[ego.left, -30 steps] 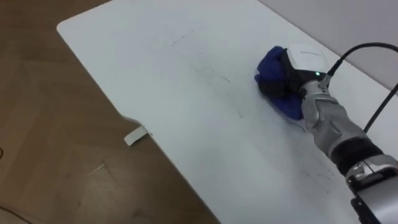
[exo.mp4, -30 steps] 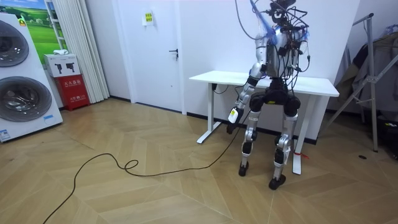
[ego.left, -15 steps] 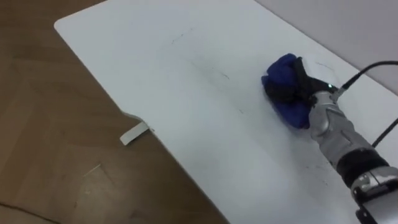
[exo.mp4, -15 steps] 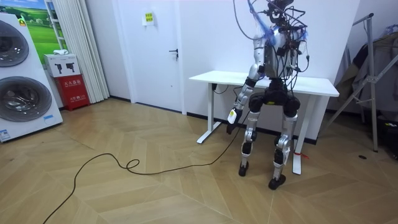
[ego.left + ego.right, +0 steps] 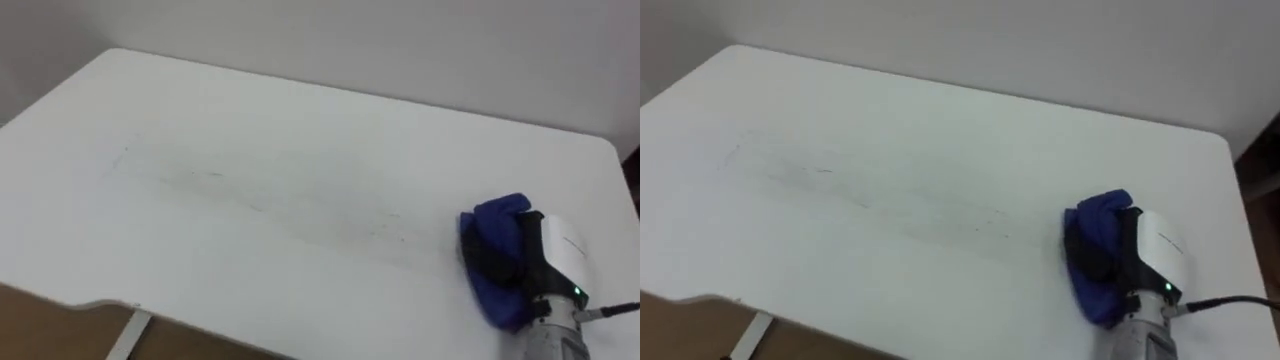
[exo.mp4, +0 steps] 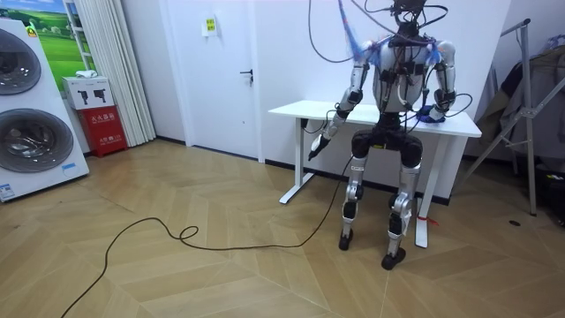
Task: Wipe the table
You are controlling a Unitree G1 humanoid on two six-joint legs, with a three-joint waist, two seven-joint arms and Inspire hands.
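One blue cloth (image 5: 497, 262), bunched up at roughly 4 o'clock on the white table (image 5: 250, 120). Right hand (image 5: 545, 262) still moving with it, fingers curled down into the wad and pinning it to the surface. Left hand (image 6: 319, 146) out in front of the table's near long edge, off the top entirely; open or closed, can't tell from here.

Looks like the wipe's about done, though not spotless: faint grey smudges (image 5: 300, 205) strung from about 10 o'clock in toward the centre, well apart from the cloth. If wiping again, probably best to drag the wad toward 9 or 10 o'clock along that streak. Press evenly and go slow enough not to let the cloth roll out from under the palm. Worth overlapping the passes too.

Room-wise: tons of bare top toward 9, 10 and 12 o'clock, nothing to bump into. Tight only at 3 o'clock, table edge near the cloth, so no big swing that way. Wall (image 5: 400, 40) just past the far edge at 12.
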